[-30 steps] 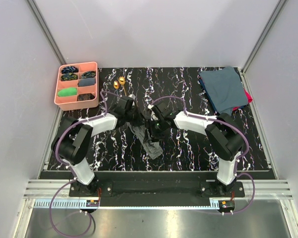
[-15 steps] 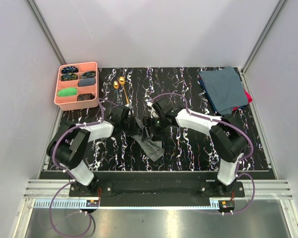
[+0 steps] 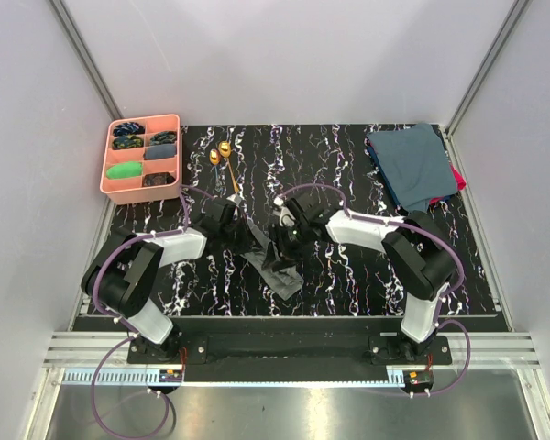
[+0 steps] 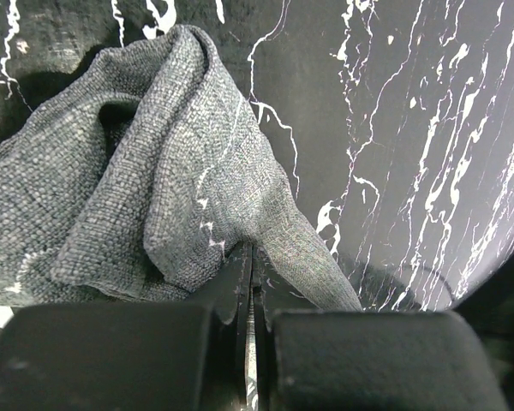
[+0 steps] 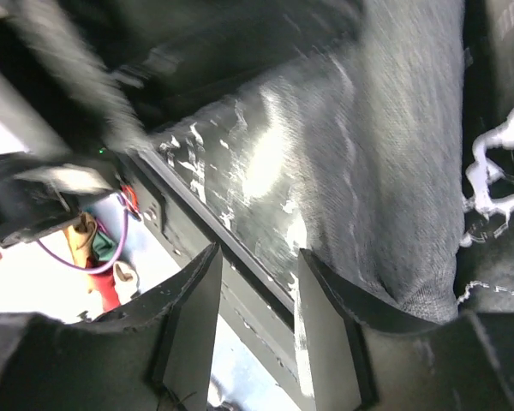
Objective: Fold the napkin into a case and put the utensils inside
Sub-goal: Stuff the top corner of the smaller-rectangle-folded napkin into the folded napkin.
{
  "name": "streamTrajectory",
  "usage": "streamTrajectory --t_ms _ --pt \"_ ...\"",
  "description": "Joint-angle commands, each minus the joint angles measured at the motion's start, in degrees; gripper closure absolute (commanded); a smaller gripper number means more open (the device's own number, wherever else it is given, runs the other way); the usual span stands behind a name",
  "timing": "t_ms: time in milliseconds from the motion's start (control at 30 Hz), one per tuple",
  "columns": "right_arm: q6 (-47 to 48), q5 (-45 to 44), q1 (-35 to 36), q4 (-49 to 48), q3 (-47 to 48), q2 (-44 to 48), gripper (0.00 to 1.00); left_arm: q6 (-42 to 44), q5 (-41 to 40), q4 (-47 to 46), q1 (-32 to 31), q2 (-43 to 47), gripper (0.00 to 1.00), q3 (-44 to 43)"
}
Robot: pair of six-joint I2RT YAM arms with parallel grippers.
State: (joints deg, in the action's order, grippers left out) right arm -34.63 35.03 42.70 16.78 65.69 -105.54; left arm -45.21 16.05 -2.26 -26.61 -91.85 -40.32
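The grey napkin lies in a long, loosely folded strip at the middle of the marbled table, not folded into a case. My left gripper is at its left side, shut on a fold of the napkin, with the cloth bunched up in front of the left gripper. My right gripper hovers over the strip's top. In its own view the right gripper is open with nothing between the jaws, and the napkin lies beside its right finger. The two gold utensils lie far back left, apart from the cloth.
A pink compartment tray with small items stands at the back left. A stack of blue-teal cloths over something red sits at the back right. The table's near edge is just below the right gripper.
My left gripper has pulled back and leftward, dragging the napkin nearer. The right gripper has shifted slightly nearer over the napkin, and the cloth now lies flatter.
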Motion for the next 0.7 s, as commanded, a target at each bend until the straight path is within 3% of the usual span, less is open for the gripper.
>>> streamTrajectory --t_ms 0,133,300,467,667 --pt "-4.38 2.85 0.54 -7.71 -5.73 0.33 0.51 2.41 -2.52 0.06 0.77 1.33 1.00 1.12" --pt "-6.32 3.38 0.72 -13.86 -10.48 -1.77 0.53 3.64 -2.78 0.42 2.08 1.33 1.00 0.94" --pt "-6.68 3.99 0.98 -14.40 -11.64 0.67 0.53 5.40 -3.75 1.74 2.62 1.06 1.00 -0.90" --pt "-4.57 2.15 0.11 -8.08 -7.95 8.85 0.46 6.19 -3.13 1.38 2.62 1.06 1.00 -0.91" --pt "-0.71 2.94 -4.02 -3.86 -3.03 8.07 0.44 6.98 -3.75 1.38 2.79 2.38 1.00 0.23"
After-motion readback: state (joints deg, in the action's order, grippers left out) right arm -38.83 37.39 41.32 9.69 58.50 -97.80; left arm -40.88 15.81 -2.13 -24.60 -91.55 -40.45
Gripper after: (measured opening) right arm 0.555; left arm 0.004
